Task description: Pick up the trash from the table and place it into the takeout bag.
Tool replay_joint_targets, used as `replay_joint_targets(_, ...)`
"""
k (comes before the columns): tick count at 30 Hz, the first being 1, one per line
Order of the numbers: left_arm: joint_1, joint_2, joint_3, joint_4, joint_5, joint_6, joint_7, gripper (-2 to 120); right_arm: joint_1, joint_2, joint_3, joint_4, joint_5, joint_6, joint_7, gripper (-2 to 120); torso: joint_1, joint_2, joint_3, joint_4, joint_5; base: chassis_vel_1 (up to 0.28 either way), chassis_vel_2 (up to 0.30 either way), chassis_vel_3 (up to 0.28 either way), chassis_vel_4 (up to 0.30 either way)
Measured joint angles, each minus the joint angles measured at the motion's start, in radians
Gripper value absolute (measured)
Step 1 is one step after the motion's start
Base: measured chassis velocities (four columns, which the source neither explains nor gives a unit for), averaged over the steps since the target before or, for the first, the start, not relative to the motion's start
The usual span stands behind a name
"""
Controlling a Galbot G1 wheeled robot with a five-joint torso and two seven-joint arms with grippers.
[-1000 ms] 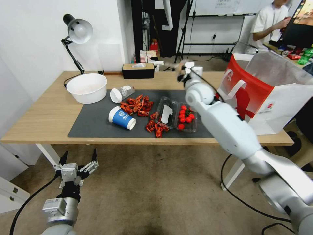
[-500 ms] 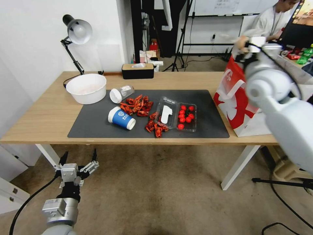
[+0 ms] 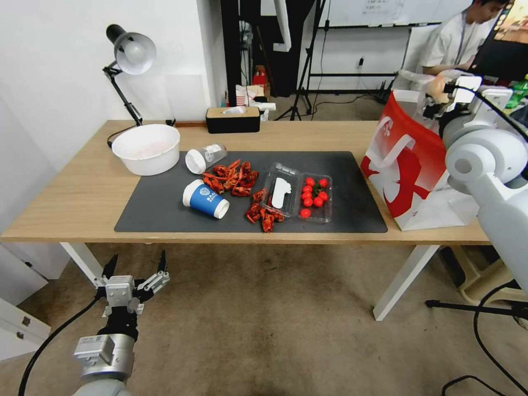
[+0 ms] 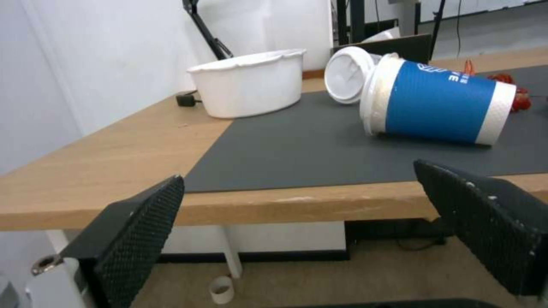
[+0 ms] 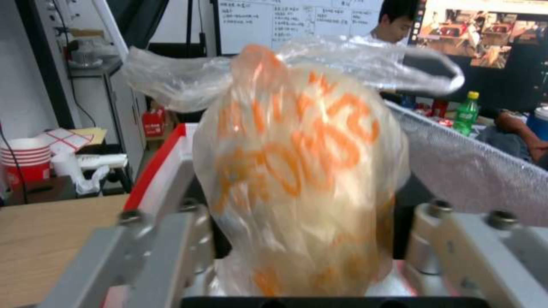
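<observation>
Light-wood table (image 3: 71, 203) with dark mat. Wrapped bun (image 5: 297, 171) is pinched in the right gripper (image 3: 440, 96), held above the open top of the takeout bag (image 3: 407, 165) at the table's right end. Blue paper cup (image 3: 204, 199) and clear lidded cup (image 3: 203, 157) are seen lying on the mat. Left gripper (image 3: 135, 275), fingers spread, is held low before the table edge.

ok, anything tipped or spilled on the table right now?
Yes. The blue cup and the clear cup both lie on their sides on the mat, and red food scraps are strewn loose beside them. The bag stands upright; the right gripper holds the bun above it.
</observation>
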Motion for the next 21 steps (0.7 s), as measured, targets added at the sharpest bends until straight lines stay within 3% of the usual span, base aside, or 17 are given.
replay_joint_targets(8, 0.0, 0.003, -0.004, -0.008, 0.0, 0.0, 0.0, 100, -0.009, -0.003, 0.012, 0.005, 0.008, 0.0, 0.0, 84, 0.0, 0.0, 0.0, -0.0001, -0.0001, 0.0, 0.0, 0.0, 0.0)
replay_joint_targets(14, 0.0, 0.004, -0.004, -0.012, 0.0, 0.001, 0.0, 100, -0.016, -0.008, 0.02, 0.012, 0.011, 0.001, 0.0, 100, 0.0, 0.0, 0.0, -0.0001, -0.0002, 0.0, 0.0, 0.0, 0.0)
replay_joint_targets(21, 0.002, 0.006, -0.005, -0.016, 0.0, 0.001, 0.001, 100, -0.025, -0.019, 0.031, 0.021, 0.016, 0.001, 0.0, 100, 0.0, 0.0, 0.0, -0.0001, -0.0001, 0.0, 0.0, 0.0, 0.0)
